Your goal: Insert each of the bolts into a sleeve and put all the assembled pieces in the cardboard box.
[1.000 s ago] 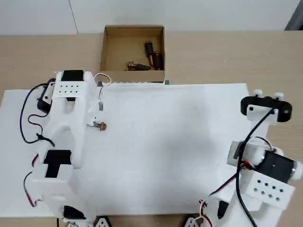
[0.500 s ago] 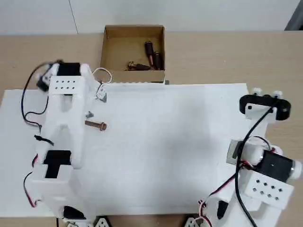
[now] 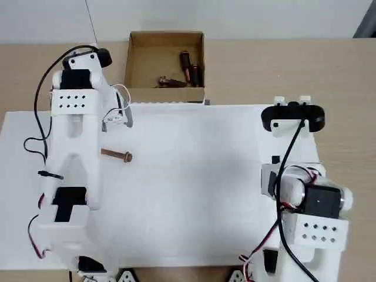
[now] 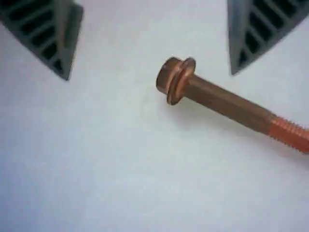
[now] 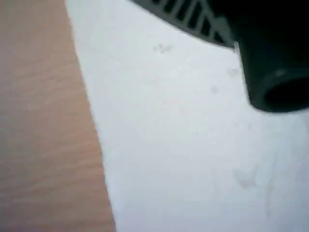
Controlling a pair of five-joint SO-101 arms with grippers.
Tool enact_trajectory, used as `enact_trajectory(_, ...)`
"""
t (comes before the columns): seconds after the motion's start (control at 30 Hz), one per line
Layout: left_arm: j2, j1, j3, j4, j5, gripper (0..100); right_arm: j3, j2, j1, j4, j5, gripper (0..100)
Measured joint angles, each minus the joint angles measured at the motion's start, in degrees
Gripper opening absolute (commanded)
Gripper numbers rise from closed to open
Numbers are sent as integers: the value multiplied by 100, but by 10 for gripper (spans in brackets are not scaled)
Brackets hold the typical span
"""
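A copper bolt (image 3: 116, 155) lies flat on the white sheet (image 3: 200, 194) at the left, its flanged head (image 4: 175, 79) pointing toward the middle. My left gripper (image 3: 116, 121) hangs open just beyond it on the far side; in the left wrist view its two dark fingertips (image 4: 65, 67) stand wide apart above the bolt (image 4: 222, 104), touching nothing. The cardboard box (image 3: 136, 59) stands at the far edge and holds several copper pieces (image 3: 187, 69). My right arm (image 3: 292, 117) stands over the sheet's right part; its gripper holds a dark, hollow sleeve above the sheet.
The white sheet covers most of the wooden table (image 3: 264, 70). Its right edge against the wood (image 5: 43, 121) shows in the right wrist view. Cables (image 3: 38, 111) loop beside the left arm. Open sheet lies between the two arms.
My left gripper has pulled back from the bolt toward the far edge, leaving the bolt lying on the sheet. The right arm has swung left, inward over the sheet.
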Motion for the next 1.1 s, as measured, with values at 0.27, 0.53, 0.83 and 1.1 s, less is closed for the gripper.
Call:
enact_trajectory(0.27, 0, -431, 0, 0, -2391, 203, 0, 0, -18, -9, 0, 4)
enact_trajectory(0.53, 0, -457, 0, 0, -5125, 204, 18, 0, -18, -9, 0, 4)
enact_trajectory(0.83, 0, -387, 237, 0, -7218, 206, 105, 0, -18, -62, 0, 4)
enact_trajectory(1.1, 0, -141, 651, 0, -8457, 206, 360, 0, -18, -97, 176, 3)
